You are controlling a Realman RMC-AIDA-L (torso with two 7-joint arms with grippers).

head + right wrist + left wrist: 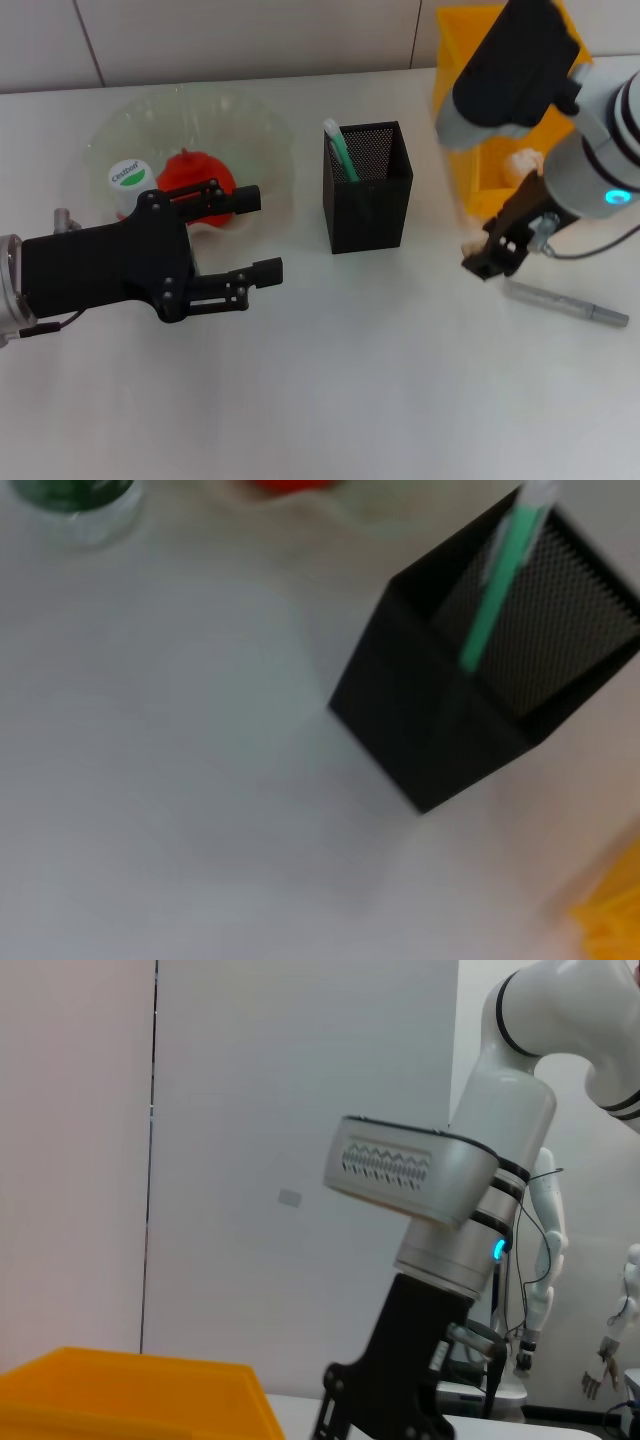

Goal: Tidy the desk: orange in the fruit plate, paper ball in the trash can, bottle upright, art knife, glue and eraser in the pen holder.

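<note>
Sitting behind the open left claw (257, 232), orange (196, 176) fills fruit plate (262, 135).

Pale tiled wall (250, 35) behind white tabletop; plain white wall panels (230, 1160) with dark vertical seam.

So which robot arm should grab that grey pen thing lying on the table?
Probably the right. The right gripper hangs close to the grey art knife, while the left gripper is far across the desk.
</note>
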